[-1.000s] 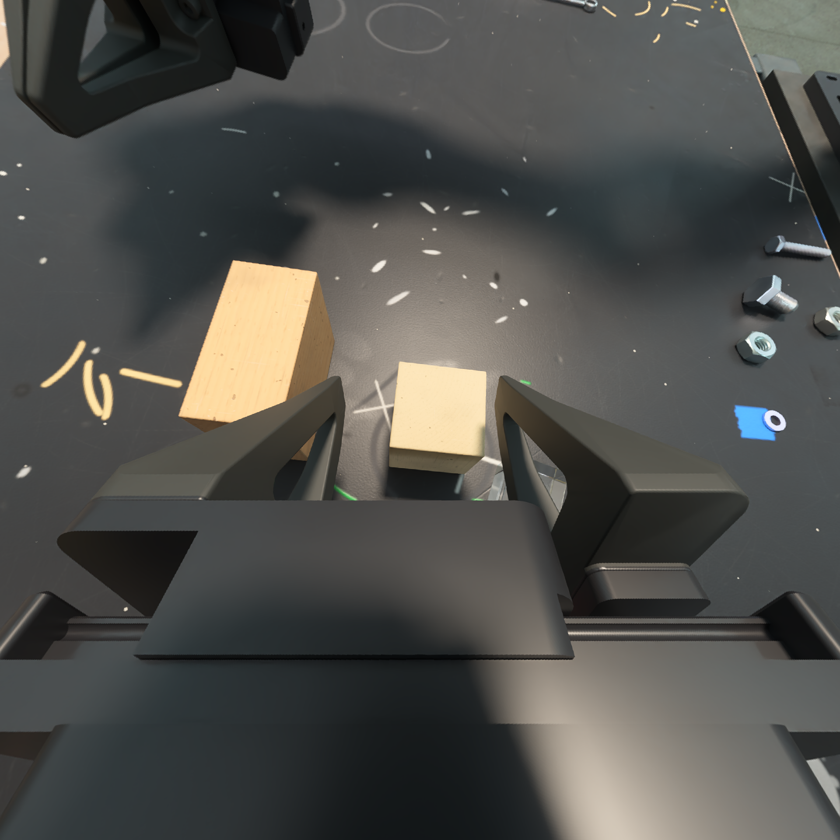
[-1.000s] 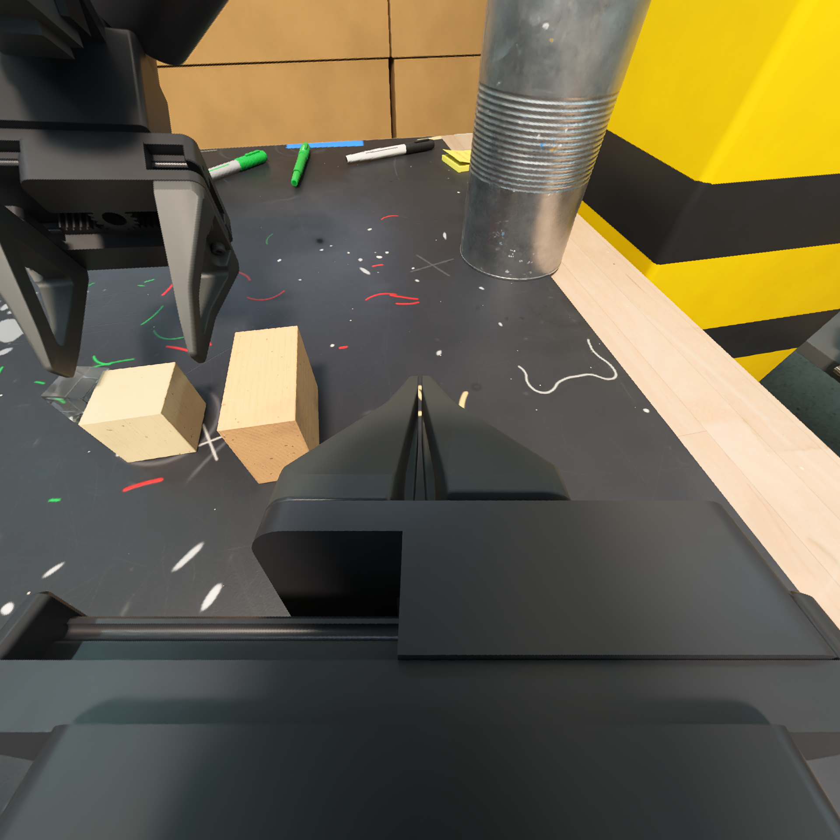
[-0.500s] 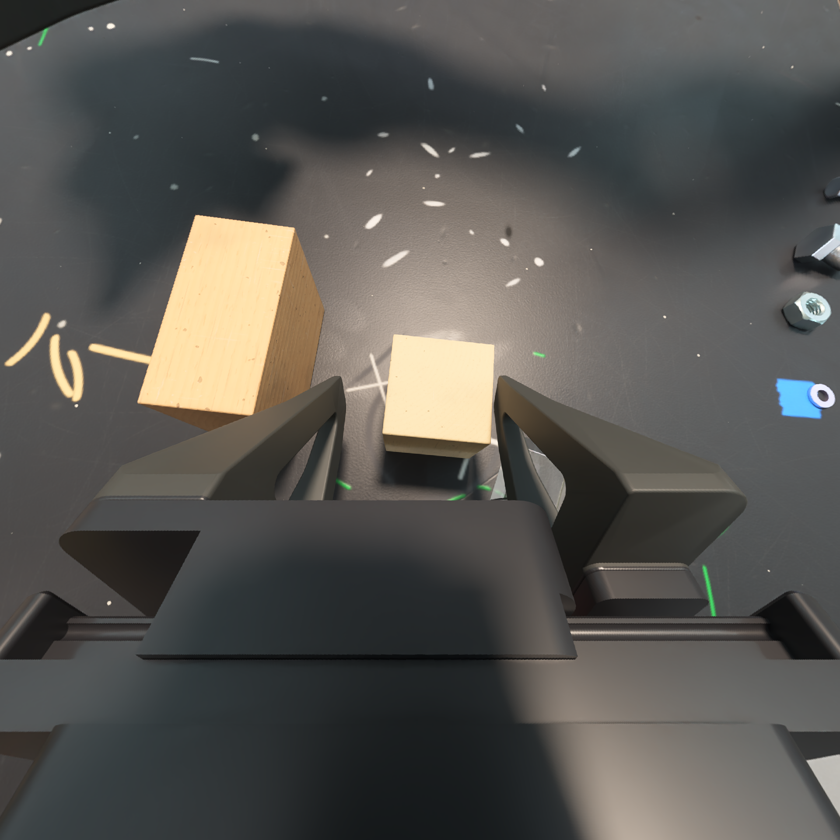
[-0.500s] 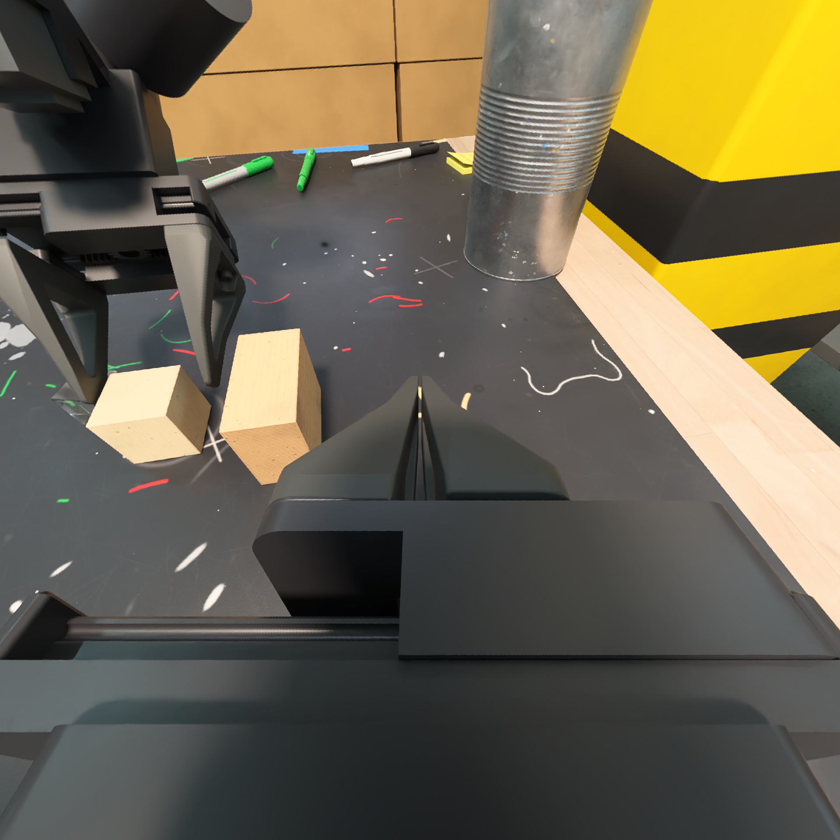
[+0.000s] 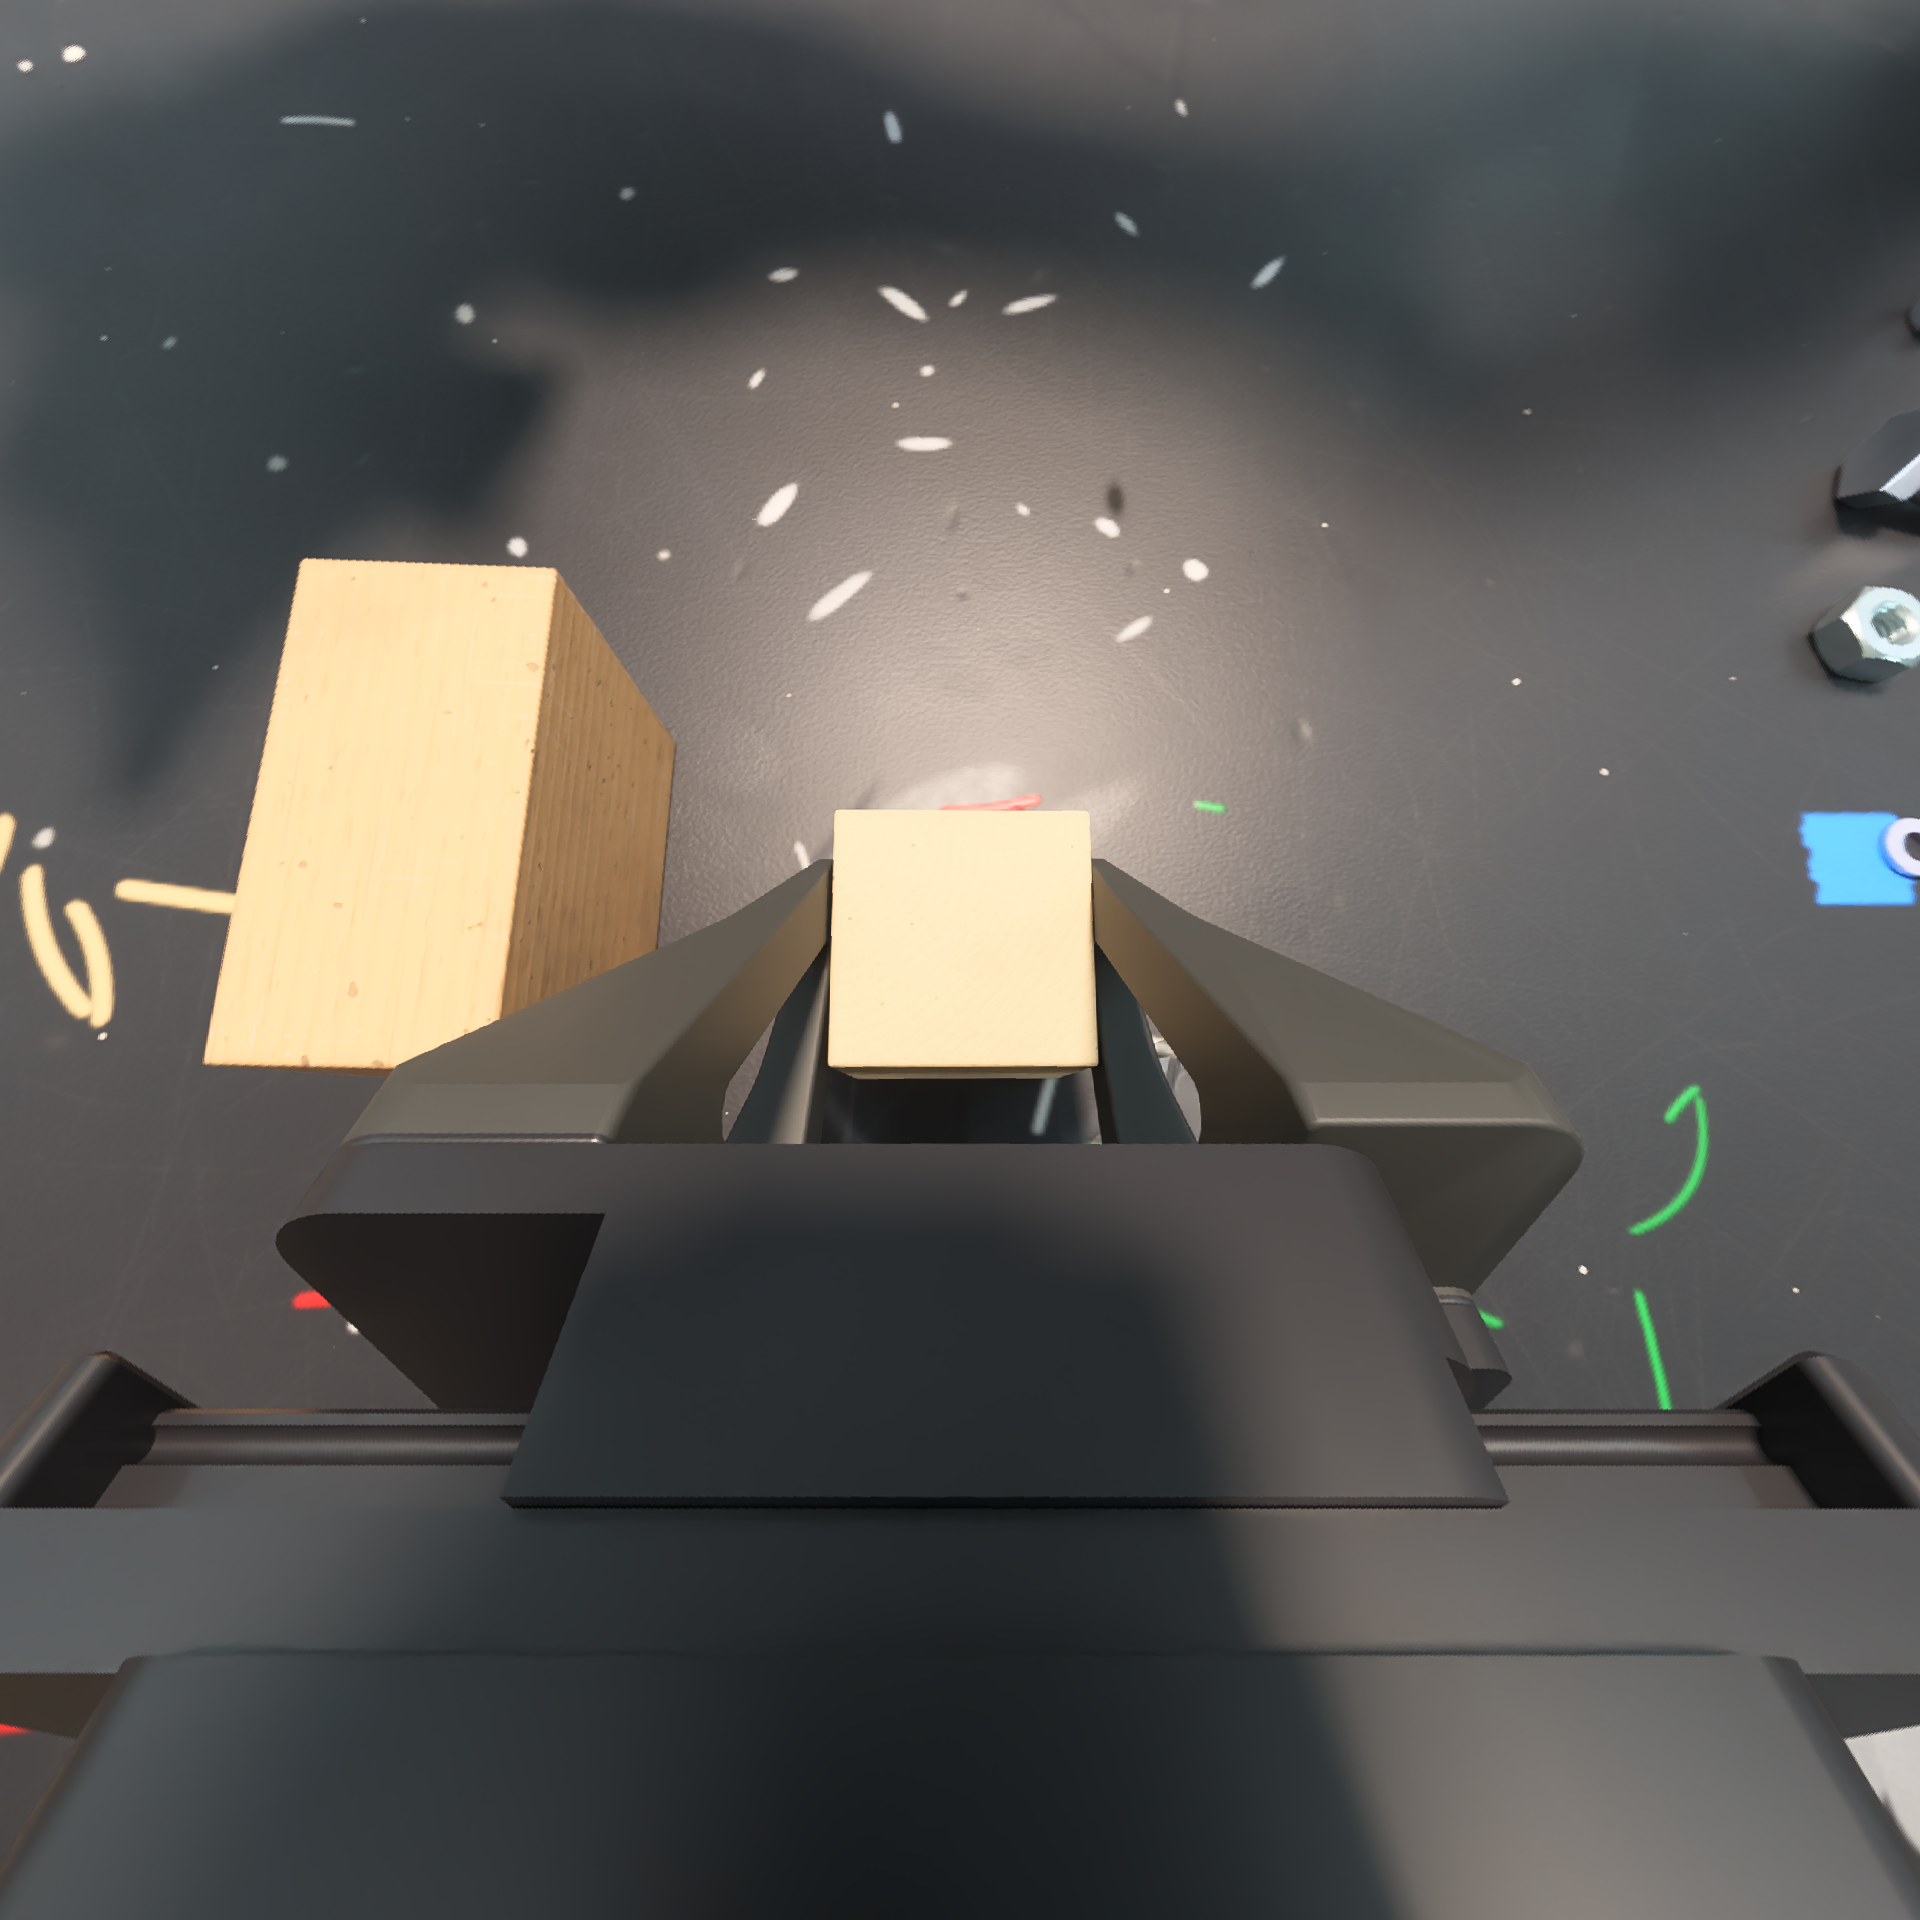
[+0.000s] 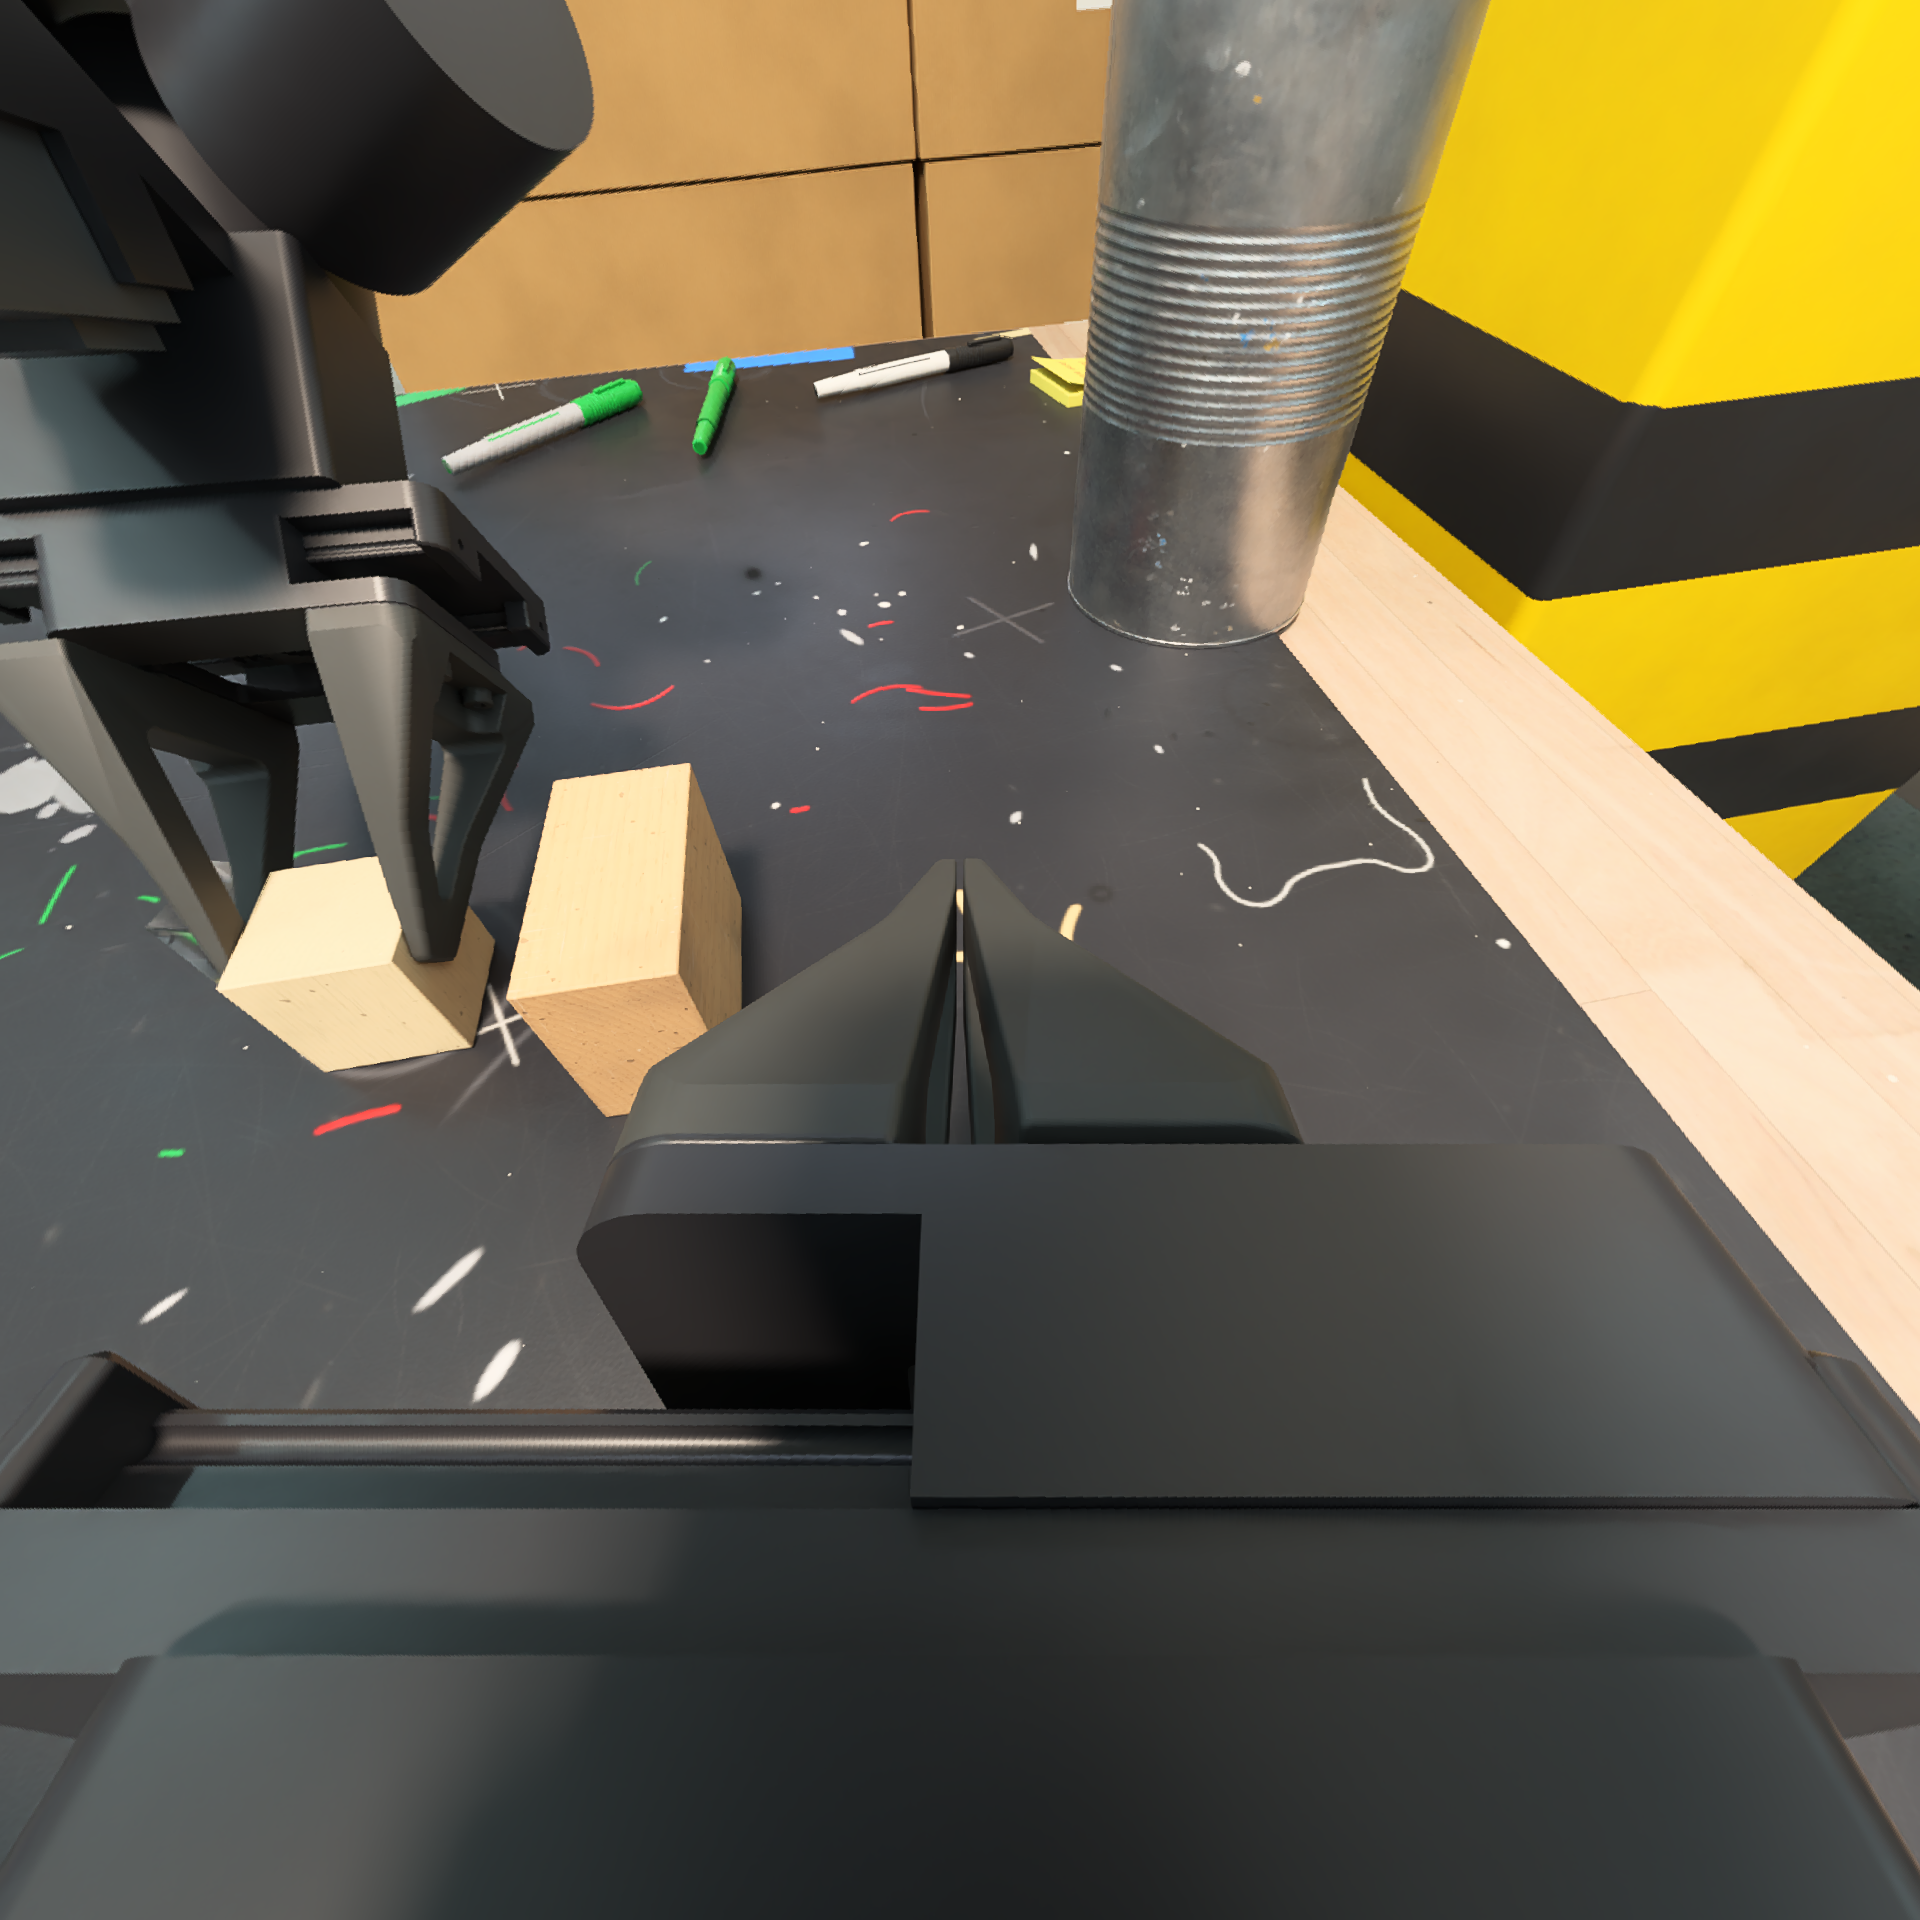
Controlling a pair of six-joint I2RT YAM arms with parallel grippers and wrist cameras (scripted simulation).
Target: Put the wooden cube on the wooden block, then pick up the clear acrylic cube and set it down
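The pale wooden cube (image 5: 961, 940) sits on the black mat between the fingers of my left gripper (image 5: 961, 878), which are shut against its two sides. The right wrist view shows the same grip (image 6: 332, 951) on the cube (image 6: 343, 966), low on the mat. The taller wooden block (image 5: 416, 810) stands just left of the cube, apart from it, and also shows in the right wrist view (image 6: 623, 894). A sliver of the clear acrylic cube (image 5: 1169, 1081) shows behind my left gripper's right finger. My right gripper (image 6: 958, 883) is shut and empty, near the block.
A big metal pipe (image 6: 1226, 364) stands at the back right by the wooden table edge (image 6: 1610, 935). Green markers (image 6: 551, 421) and a black-capped marker (image 6: 914, 366) lie at the back. Nuts (image 5: 1865, 634) and blue tape (image 5: 1849, 857) lie to the right.
My left gripper has come down around the wooden cube and its fingers have closed from wide open onto the cube's sides. The right gripper has stayed shut and nearly still.
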